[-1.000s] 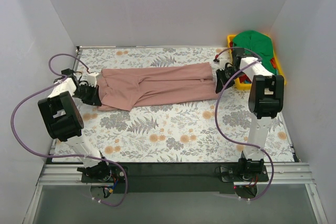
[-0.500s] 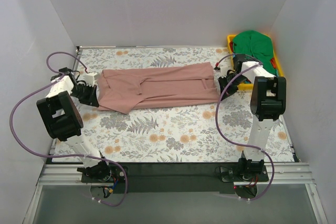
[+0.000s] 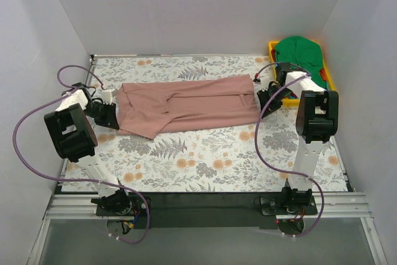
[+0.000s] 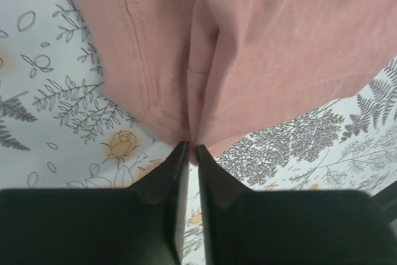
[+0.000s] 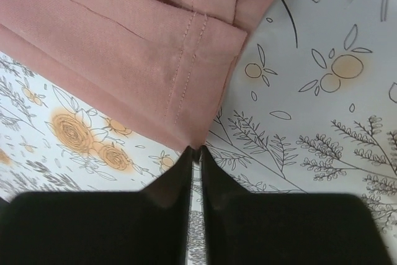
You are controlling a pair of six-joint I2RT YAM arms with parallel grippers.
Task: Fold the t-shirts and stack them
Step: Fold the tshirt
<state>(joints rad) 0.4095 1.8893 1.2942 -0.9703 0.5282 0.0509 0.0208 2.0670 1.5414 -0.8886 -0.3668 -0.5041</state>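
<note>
Pink t-shirt [image 3: 186, 105] stretches left to right, left jaws and right jaws pinching its ends.

The white-and-black left arm [image 3: 69, 131] was held low and reached out to its own side, the black two-finger left gripper [image 4: 188, 148] pressed together on an edge of the dusty pink cloth t-shirt [image 4: 273, 41]. The white-and-black right arm [image 3: 315, 116] was stretched forward, the black two-finger right gripper [image 5: 195, 149] pinched on the opposite corner.
</note>
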